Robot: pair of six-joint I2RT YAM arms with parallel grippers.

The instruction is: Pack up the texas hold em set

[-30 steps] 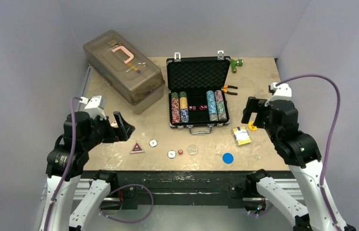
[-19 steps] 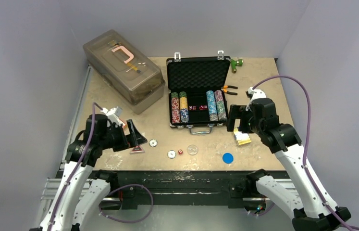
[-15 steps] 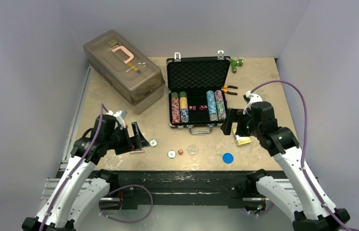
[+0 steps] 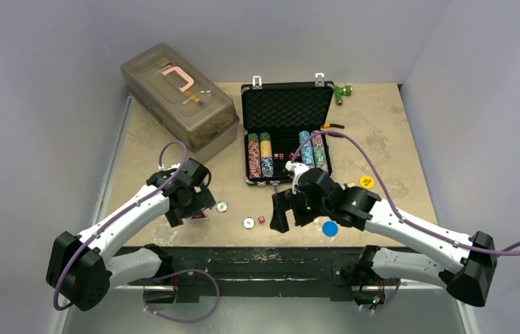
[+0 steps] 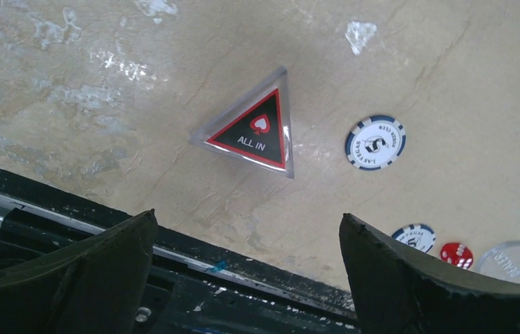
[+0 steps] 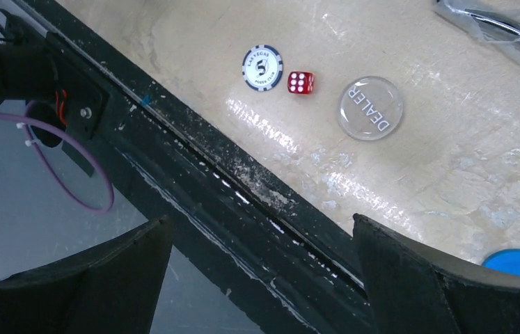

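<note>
Black and ribbed, the small briefcase (image 4: 286, 110) of the hold 'em set lay open on the tan table (image 4: 389, 139). Its foam-lined lid leaned back, with two silver latches (image 4: 257, 82) at its top edge. In the base, two rows of multicoloured poker chips (image 4: 260, 154) filled the left side and two more filled the right, with red dice (image 4: 279, 156) in the slot between them.

The rest of the set lay loose in front of the briefcase. A clear triangular "ALL IN" marker (image 5: 253, 132) sat off its front-left corner, with a blue-and-white chip (image 5: 375, 142) a little closer to the case. A second chip (image 6: 262, 67), a red die (image 6: 300, 82) and a clear DEALER button (image 6: 370, 108) sat in a row before its handle. A blue disc (image 4: 329, 227) lay in front of the briefcase's front-right corner, and a yellow disc (image 4: 366, 181) to the right of that corner.

Left of the briefcase stood a translucent grey-brown plastic box (image 4: 201, 122), a pink C-shaped piece (image 4: 179, 76) showing through its top. Orange-handled pliers (image 4: 333, 126) lay just right of the case.

The left gripper (image 5: 246, 216) hovered over the "ALL IN" marker, fingers spread wide and holding nothing. The right gripper (image 6: 262, 221) hung in front of the briefcase's handle at the table's near edge, equally wide and empty.
</note>
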